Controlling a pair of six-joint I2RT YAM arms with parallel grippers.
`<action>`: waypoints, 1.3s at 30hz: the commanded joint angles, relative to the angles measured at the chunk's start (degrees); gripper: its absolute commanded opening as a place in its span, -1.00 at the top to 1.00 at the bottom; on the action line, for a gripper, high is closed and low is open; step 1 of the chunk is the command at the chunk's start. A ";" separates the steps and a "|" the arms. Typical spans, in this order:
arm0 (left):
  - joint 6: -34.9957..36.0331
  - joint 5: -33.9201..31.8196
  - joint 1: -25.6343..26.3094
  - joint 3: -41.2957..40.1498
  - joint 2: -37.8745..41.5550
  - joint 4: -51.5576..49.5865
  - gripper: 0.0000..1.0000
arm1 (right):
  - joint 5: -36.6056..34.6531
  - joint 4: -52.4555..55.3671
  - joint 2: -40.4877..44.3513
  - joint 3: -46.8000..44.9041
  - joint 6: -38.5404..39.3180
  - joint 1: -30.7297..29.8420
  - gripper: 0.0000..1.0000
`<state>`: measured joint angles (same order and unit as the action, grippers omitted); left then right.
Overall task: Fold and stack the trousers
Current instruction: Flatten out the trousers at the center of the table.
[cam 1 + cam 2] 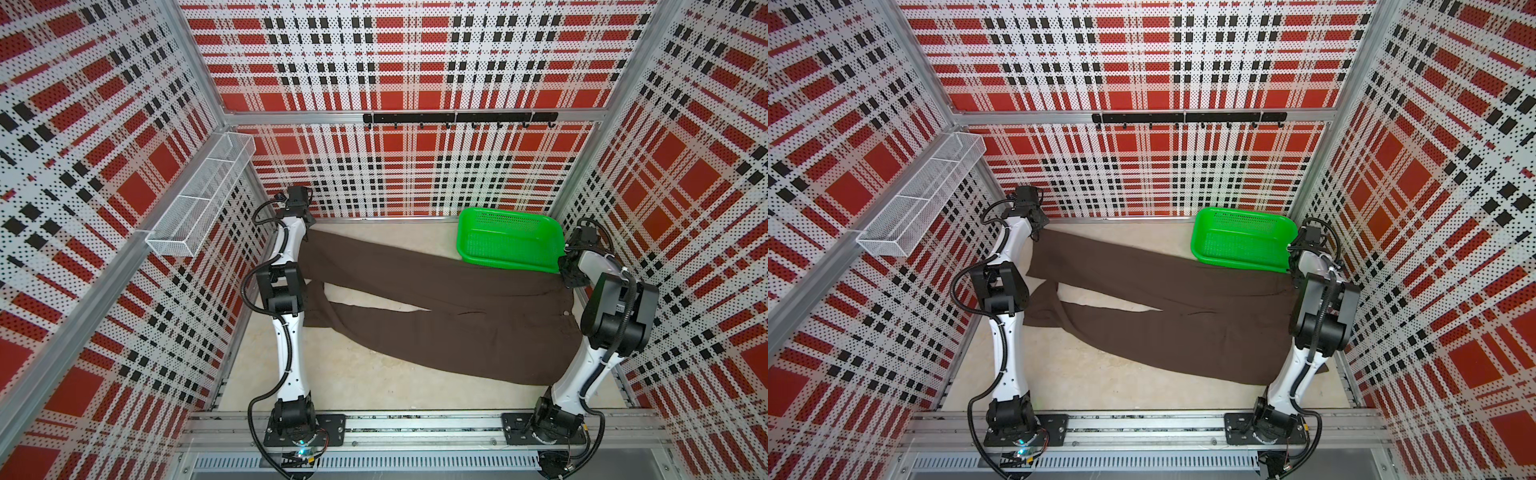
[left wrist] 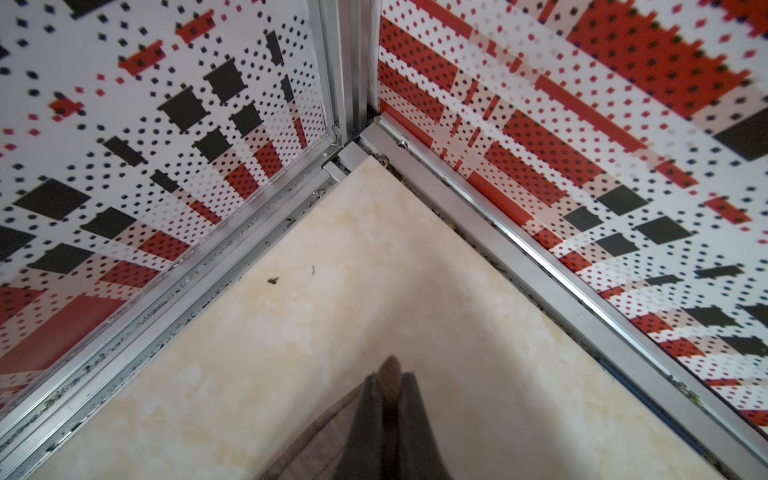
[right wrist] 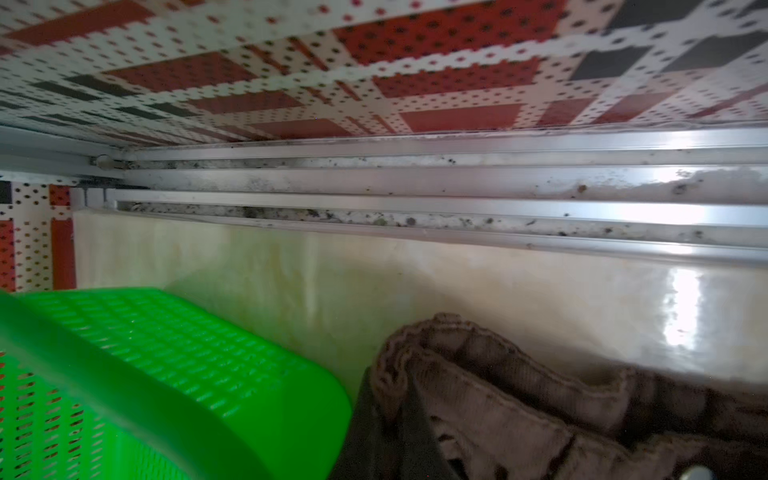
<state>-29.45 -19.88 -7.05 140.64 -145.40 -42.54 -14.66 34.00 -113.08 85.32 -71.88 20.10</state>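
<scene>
Both arms are bolted along the near edge of the tabletop (image 1: pixel 332 386), the left arm (image 1: pixel 286 249) reaching up the left edge and the right arm (image 1: pixel 598 361) up the right edge.

The trousers (image 1: pixel 436 316) lie spread almost from the left edge to the right, and both top views (image 1: pixel 1163 320) show the waist at the right edge and the legs running left. The near leg crosses the middle of the tabletop, and its end is twisted over on itself by the left edge. A wedge of bare tabletop separates it from the far leg, which slants off toward the far-left corner.

The right fingers (image 3: pixel 386 449), at the right edge past the middle, are closed on the bunched waistband, which rides up above the tabletop. The left fingers (image 2: pixel 370 415), over the far-left corner, are pinched shut on a small tip of brown cloth at the end of the far leg.

A green mesh basket (image 1: pixel 511 249) sits tilted in the far-right corner, its near rim meeting the far edge of the cloth, just beside the right fingers. Beyond it, a black hook rail (image 1: pixel 457 118) runs along the back wall, and a white wire shelf (image 1: pixel 199 195) hangs on the left wall.
</scene>
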 commanded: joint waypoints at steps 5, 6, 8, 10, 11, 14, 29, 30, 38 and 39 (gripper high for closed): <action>0.01 -0.42 -1.62 3.28 -2.45 3.33 1.00 | -3.80 0.08 -4.98 8.35 -3.12 -0.85 0.82; 0.04 -0.43 -1.65 3.41 -2.52 3.35 1.00 | -3.45 0.87 -5.84 9.64 -3.10 -0.85 0.81; 0.10 -0.42 -1.65 3.36 -2.54 3.52 1.00 | -3.19 2.43 -7.04 11.50 -3.17 -1.09 0.77; 0.17 -0.51 -1.74 3.33 -2.56 3.69 1.00 | -3.10 2.40 -6.92 10.84 -3.28 -1.29 0.68; 0.18 -0.51 -1.74 3.33 -2.54 3.69 1.00 | -2.92 1.94 -6.57 9.73 -3.49 -1.29 0.58; 0.27 -0.23 -1.74 3.09 -2.43 3.70 0.90 | -2.40 1.17 -5.51 7.36 -3.47 -1.22 0.24; -1.31 7.63 -2.96 -9.83 15.42 7.92 -0.73 | -2.06 2.73 8.87 2.92 7.84 -0.09 -0.26; -1.39 7.60 -2.92 -11.45 17.48 7.84 -0.75 | -1.81 2.98 10.36 2.32 8.65 -0.06 -0.28; -2.78 4.60 -1.66 -37.51 39.43 8.00 -0.90 | 5.91 2.95 24.52 -9.52 16.87 -3.60 -0.29; -3.25 4.62 -1.21 -42.00 42.45 8.21 -0.89 | 6.55 2.63 26.41 -12.02 17.58 -5.19 -0.28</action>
<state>-31.57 -14.26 -9.17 106.39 -107.50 -33.69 -11.38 35.38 -90.00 77.41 -58.13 18.04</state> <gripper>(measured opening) 0.948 0.642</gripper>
